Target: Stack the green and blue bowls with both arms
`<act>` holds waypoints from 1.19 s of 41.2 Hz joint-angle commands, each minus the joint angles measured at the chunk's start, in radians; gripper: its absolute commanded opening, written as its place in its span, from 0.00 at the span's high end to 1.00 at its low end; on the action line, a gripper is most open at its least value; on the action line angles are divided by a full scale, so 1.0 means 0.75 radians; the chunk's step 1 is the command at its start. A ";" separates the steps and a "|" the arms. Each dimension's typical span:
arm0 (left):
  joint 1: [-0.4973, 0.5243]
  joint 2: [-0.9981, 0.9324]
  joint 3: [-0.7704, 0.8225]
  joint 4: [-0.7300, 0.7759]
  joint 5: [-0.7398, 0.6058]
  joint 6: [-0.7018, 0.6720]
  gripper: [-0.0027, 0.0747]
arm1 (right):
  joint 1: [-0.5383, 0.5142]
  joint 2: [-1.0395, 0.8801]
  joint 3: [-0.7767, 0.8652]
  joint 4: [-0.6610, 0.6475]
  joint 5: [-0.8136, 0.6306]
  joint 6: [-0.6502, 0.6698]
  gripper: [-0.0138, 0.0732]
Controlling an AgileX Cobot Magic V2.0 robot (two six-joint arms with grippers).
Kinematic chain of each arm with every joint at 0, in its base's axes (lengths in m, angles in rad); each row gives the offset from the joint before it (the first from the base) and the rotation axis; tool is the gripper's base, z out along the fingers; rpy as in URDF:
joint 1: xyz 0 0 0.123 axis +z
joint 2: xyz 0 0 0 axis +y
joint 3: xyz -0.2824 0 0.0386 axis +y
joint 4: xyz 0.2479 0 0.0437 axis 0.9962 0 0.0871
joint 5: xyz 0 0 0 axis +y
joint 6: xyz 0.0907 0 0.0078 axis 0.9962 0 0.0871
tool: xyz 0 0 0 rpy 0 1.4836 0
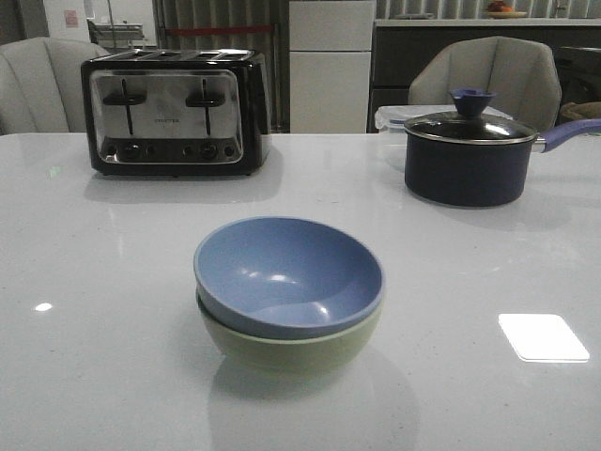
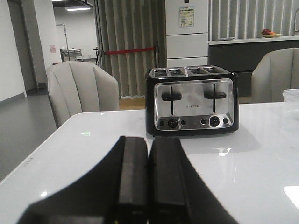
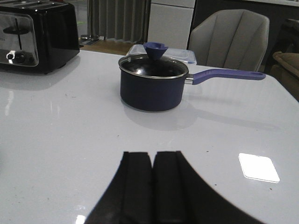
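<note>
1. The blue bowl (image 1: 289, 272) sits nested inside the green bowl (image 1: 291, 346), both upright, near the middle of the white table (image 1: 94, 310) on the side closest to the robot. Only a band of green wall shows below the blue rim, and the blue one leans a touch, its rim riding higher on one side.

2. Judged from that, the stacking looks done — the step in hand seems to be the retreat or rest after release.

3. Neither arm shows in the front view. The left gripper (image 2: 148, 186) appears only in its own wrist view: fingers pressed together with barely a seam between them, holding nothing, raised over bare table.

4. The right gripper (image 3: 153, 186) is the same — closed on itself, empty, pointing across the table.

5. Further out, a chrome-and-black toaster (image 1: 174, 113) stands at the far left, well apart from the bowls. A dark lidded saucepan (image 1: 470, 155) with a blue handle stands at the far right, a clear plastic container (image 3: 180, 53) just behind it.

6. Any next move calls for little: keep both arms away from the stack so the leaning blue bowl is not nudged.
</note>
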 commanded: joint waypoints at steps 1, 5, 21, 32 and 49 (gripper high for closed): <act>0.004 -0.026 0.008 -0.012 -0.113 -0.002 0.85 | -0.015 -0.045 0.010 -0.005 -0.160 -0.013 0.78; 0.004 -0.026 0.008 -0.012 -0.113 -0.002 0.85 | -0.015 -0.041 0.059 -0.005 -0.232 -0.013 0.78; 0.004 -0.026 0.008 -0.012 -0.113 -0.002 0.85 | -0.015 -0.041 0.070 -0.052 -0.280 0.046 0.78; 0.004 -0.026 0.008 -0.012 -0.113 -0.002 0.85 | -0.018 -0.041 0.070 -0.143 -0.296 0.185 0.78; 0.004 -0.026 0.008 -0.012 -0.113 -0.002 0.85 | -0.026 -0.042 0.070 -0.143 -0.297 0.185 0.78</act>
